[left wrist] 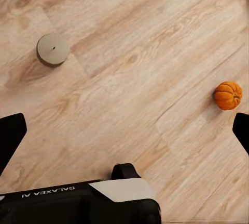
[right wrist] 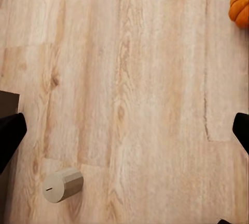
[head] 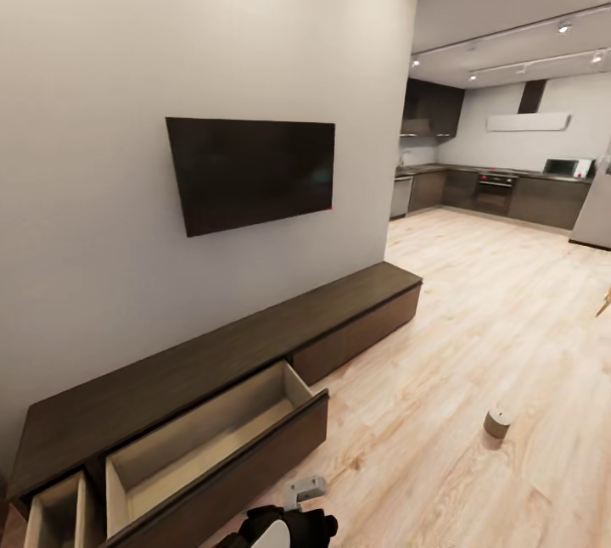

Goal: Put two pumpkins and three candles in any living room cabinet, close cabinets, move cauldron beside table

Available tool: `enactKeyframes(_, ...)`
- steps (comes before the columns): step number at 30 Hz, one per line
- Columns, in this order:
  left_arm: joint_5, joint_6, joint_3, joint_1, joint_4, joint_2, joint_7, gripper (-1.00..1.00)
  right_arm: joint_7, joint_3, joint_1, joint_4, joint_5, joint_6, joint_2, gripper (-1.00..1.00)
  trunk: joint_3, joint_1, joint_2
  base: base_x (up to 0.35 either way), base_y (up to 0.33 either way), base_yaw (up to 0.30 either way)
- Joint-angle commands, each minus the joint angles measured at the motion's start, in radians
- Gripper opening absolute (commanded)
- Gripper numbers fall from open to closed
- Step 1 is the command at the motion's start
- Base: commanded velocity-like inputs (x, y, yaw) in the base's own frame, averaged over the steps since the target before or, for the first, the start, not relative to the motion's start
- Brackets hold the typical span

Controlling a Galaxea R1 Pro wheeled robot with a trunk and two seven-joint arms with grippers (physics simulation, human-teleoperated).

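The long dark-brown cabinet [head: 255, 344] runs along the wall under the TV. One drawer [head: 212, 438] is pulled wide open and its pale inside is bare. A second drawer [head: 55, 514] at the far left is also open. A grey candle [head: 497, 422] stands on the floor to the right of the cabinet. In the left wrist view a candle [left wrist: 53, 49] and an orange pumpkin [left wrist: 228, 95] sit on the floor below my open left gripper [left wrist: 126, 130]. My right gripper [right wrist: 126, 130] is open above the floor, with a candle [right wrist: 63, 184] and part of a pumpkin [right wrist: 240, 5] in view. The cauldron and the table are out of view.
A black TV [head: 250, 170] hangs on the grey wall. Pale wood floor [head: 475, 319] stretches right toward a kitchen [head: 501, 187] with dark cupboards. Part of my arm [head: 280, 524] shows at the lower edge, and my base [left wrist: 78, 203] shows under the left gripper.
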Motion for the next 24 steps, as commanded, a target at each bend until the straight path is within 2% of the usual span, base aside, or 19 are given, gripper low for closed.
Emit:
enactKeyframes(1, 0.008, 0.0, -0.002, -0.001, -0.002, 0.001, 0.008, 1.0, 0.008, 0.001, -0.002, 0.004, -0.005, -0.003, 0.0, 1.0, -0.001, 0.0, -0.001, -0.138, 0.0, -0.286)
enactKeyframes(10, 0.007, 0.0, -0.001, -0.001, 0.001, 0.003, 0.009, 1.0, 0.007, 0.001, -0.002, 0.004, -0.005, -0.003, -0.001, 1.0, -0.001, 0.0, -0.001, -0.183, 0.0, -0.289)
enactKeyframes(24, 0.007, 0.0, 0.002, -0.001, 0.006, 0.004, 0.007, 1.0, 0.008, 0.003, -0.002, 0.004, -0.005, -0.002, -0.001, 1.0, -0.005, 0.0, -0.001, -0.011, 0.0, -0.28)
